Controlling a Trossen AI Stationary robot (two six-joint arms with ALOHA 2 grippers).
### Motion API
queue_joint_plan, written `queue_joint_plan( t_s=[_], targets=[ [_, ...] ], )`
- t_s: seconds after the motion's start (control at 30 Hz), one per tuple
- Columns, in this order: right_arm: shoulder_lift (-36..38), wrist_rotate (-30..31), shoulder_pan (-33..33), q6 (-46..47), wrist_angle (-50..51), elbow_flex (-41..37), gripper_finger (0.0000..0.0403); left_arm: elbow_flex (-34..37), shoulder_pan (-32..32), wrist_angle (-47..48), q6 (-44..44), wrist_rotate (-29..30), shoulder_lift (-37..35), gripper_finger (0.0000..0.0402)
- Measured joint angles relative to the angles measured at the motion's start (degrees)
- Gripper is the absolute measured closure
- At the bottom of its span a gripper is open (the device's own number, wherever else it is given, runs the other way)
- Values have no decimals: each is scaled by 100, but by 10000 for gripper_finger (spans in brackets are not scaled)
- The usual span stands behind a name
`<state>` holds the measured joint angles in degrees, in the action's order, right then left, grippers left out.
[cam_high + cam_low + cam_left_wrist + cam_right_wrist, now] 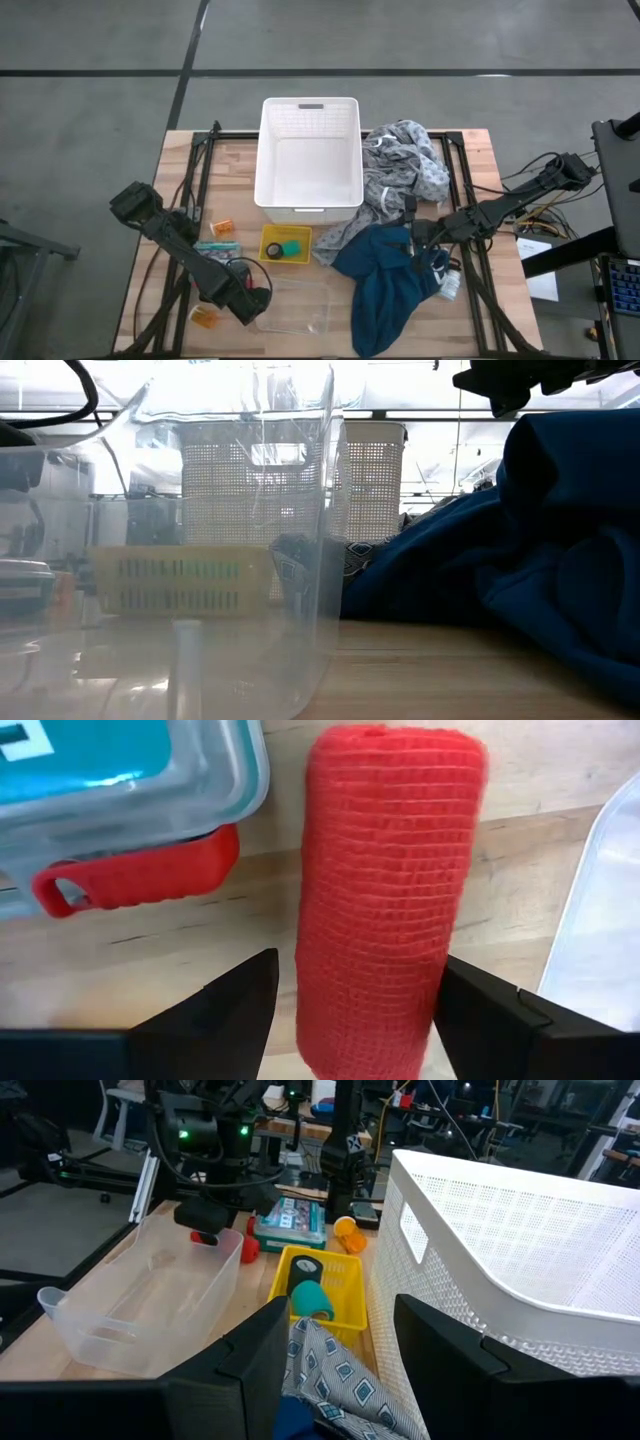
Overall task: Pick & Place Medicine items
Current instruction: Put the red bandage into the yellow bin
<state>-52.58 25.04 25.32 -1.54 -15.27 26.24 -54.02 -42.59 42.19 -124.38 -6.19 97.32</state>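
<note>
- Left gripper (350,1020): low over the bench (500,300), just beside the clear tub (295,308) on the side away from the blue cloth (385,285). Its fingers stand apart, one on each side of the red roll (385,890), not visibly pressing on it.
- Red roll: a cylinder of woven, crinkled bandage lying on its side on the wood, between the clear tub and a clear-lidded case (120,790) with a teal label and a red latch. It is probably light, soft and slightly springy; its rough weave should grip well. A hold across the middle of its length seems best, and a hard squeeze may dent it.
- Clear tub: thin, glossy, smooth plastic with rounded corners.
- Yellow basket (322,1285): slotted plastic just beyond the tub, holding a dark green roll (312,1300).
- Orange bottle (349,1234): beyond the teal-labelled case, left of the yellow basket.
- White basket (308,155): stiff lattice walls, farther beyond the tub.
- Right gripper (335,1370): fingers apart, above the grey patterned cloth (405,165) and the blue cloth.
</note>
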Motion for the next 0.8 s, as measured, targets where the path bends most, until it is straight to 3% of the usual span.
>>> queue_joint_plan(
  t_s=[0.23,0.57,0.8],
  targets=[
    [0,0,1,0,0,0,223,0,2,2,0,-26,0,158],
    [0,0,1,0,0,0,223,0,2,-2,-63,-46,0,223],
    [-1,2,1,0,1,0,225,2,2,-2,-65,-48,0,234]
  ],
)
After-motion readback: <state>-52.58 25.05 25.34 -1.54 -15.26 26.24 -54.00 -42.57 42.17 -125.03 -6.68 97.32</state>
